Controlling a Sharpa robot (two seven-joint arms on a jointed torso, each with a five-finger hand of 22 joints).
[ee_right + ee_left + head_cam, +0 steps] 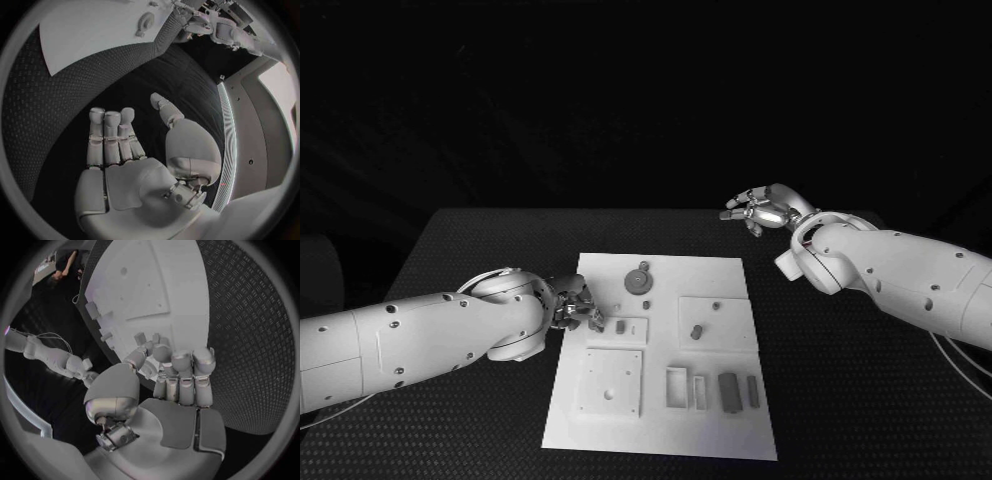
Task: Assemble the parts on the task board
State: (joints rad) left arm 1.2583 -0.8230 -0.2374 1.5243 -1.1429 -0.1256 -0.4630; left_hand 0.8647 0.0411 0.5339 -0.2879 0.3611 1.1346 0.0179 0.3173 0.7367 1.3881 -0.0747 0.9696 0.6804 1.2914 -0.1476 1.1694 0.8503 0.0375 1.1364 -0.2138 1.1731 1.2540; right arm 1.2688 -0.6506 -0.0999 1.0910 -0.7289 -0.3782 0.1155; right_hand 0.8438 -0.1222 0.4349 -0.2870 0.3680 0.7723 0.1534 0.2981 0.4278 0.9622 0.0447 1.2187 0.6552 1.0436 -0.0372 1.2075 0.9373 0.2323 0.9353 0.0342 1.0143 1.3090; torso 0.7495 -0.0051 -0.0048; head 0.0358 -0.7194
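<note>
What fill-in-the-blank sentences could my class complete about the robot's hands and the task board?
1. The task board lies on a ____ table.
2. The ____ hand is at the board's edge.
3. The right hand is away from the board and holds ____.
4. The round part sits near the board's ____ end.

Missing words: black; left; nothing; far

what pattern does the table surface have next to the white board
A fine, dotted woven-looking texture on black table; clearest in the left wrist view, beside the task board.
</note>
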